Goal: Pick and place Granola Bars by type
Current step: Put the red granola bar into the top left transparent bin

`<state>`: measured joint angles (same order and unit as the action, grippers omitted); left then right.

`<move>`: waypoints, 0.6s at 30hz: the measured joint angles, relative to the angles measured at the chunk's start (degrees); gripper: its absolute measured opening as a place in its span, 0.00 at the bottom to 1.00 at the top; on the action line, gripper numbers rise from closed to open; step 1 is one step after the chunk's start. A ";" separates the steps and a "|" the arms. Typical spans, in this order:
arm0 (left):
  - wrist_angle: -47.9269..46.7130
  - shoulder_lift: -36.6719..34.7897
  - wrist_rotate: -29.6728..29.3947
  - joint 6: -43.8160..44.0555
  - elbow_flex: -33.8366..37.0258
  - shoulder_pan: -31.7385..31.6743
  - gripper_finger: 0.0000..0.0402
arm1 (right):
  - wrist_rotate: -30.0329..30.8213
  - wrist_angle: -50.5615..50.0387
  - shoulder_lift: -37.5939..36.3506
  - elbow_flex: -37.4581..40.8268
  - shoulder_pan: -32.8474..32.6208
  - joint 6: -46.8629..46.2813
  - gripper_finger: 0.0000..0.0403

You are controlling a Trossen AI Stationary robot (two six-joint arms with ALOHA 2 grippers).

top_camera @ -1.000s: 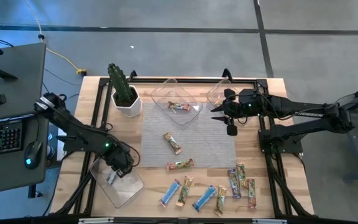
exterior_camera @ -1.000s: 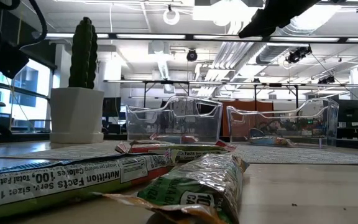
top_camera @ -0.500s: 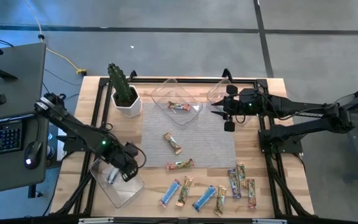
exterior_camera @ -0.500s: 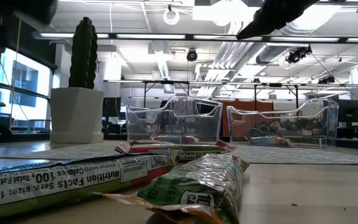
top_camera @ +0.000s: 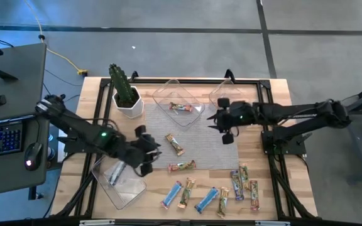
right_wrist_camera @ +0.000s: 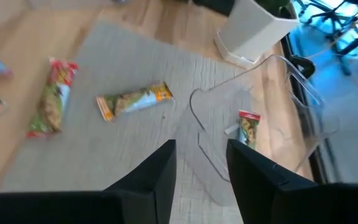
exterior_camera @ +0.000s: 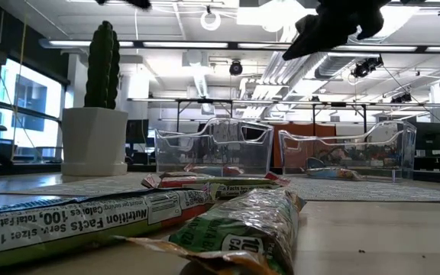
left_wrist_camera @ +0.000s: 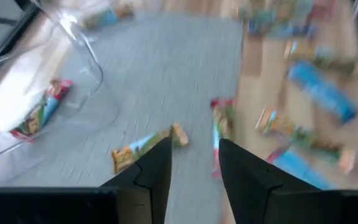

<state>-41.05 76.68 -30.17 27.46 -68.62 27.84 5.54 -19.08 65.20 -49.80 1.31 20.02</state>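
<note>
A: What is different from one second ago?

B: The left gripper [top_camera: 144,145] was over the clear tray [top_camera: 131,191] at the near left corner of the table. Now it is beside that tray, at the left edge of the grey mat [top_camera: 222,147]. The right gripper [top_camera: 222,120] was at the far right tray [top_camera: 217,92]; now it is lower and more to the left, over the right part of the mat.

A: And the jaws?

B: In each wrist view the two fingers stand a little apart, and nothing is between them. Both grippers are empty.

A: Where are the bars?

B: One bar [top_camera: 181,107] with red ends lies in the far middle tray [top_camera: 197,113]. One silver bar [top_camera: 113,177] lies in the near left tray. On the mat there are two: a gold-green bar [top_camera: 175,144] near the middle, tilted, and a green bar with red ends [top_camera: 182,166] at the near edge. The others lie in a loose row on the bare wood along the near edge: a blue bar [top_camera: 171,194], a second blue bar [top_camera: 207,199], and several gold, purple and red-tan ones beside them.

A: How do they look?

B: Small, flat and long, with shiny wrappers that are crimped at both ends. In the low view one wrapper [exterior_camera: 90,218] shows white nutrition print, and a crinkled green one [exterior_camera: 247,225] lies in front.

A: Something more on the table?

B: A cactus [top_camera: 119,80] in a white pot at the far left corner.
</note>
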 joint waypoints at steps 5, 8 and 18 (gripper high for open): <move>0.42 4.98 5.51 -6.36 0.07 -5.13 0.32 | 7.16 -0.74 2.48 0.00 -3.90 0.85 0.37; 1.67 8.40 10.91 -8.59 0.07 -8.70 0.33 | 9.16 -2.18 3.02 0.01 -4.92 -1.83 0.40; 17.48 21.11 24.13 -17.48 0.03 -13.27 0.53 | 10.45 -3.41 3.01 0.00 -4.87 -5.38 0.42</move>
<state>-23.58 97.79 -6.04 9.99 -68.60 14.57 15.99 -22.49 68.20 -49.80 -3.55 14.64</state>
